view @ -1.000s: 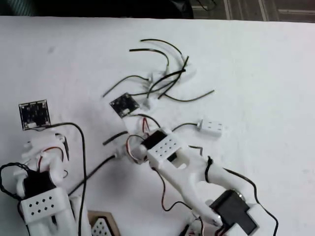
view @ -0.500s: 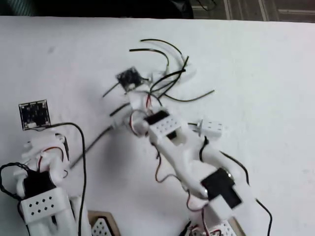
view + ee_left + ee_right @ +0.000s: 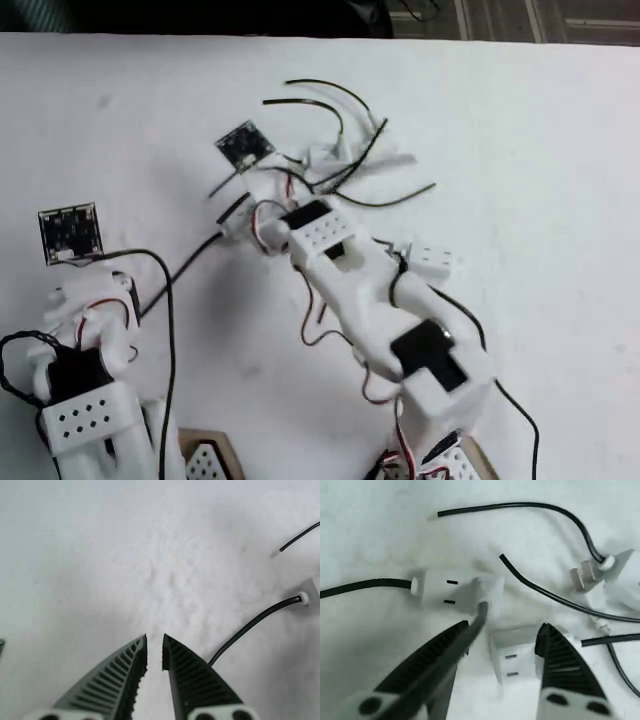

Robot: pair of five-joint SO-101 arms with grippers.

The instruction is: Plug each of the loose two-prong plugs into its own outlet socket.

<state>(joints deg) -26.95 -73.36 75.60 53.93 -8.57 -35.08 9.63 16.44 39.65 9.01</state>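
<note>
My right gripper stands open over a white two-slot socket that lies between its fingers. A second white socket on a black cable lies just beyond one fingertip. A white two-prong plug rests farther off among black cables. In the high view the right gripper sits at the near edge of the tangle of plugs and cables, with a black square camera board mounted on it. My left gripper is slightly open over bare table at the near left.
Another white socket block lies to the right of the right arm. A second black square camera board is mounted on the left arm. A black cable runs beside the left gripper. A wooden base sits at the near edge.
The right arm has stretched away and to the left into the cable pile, and its black square camera board has shifted the same way with it. The left arm has not moved.
</note>
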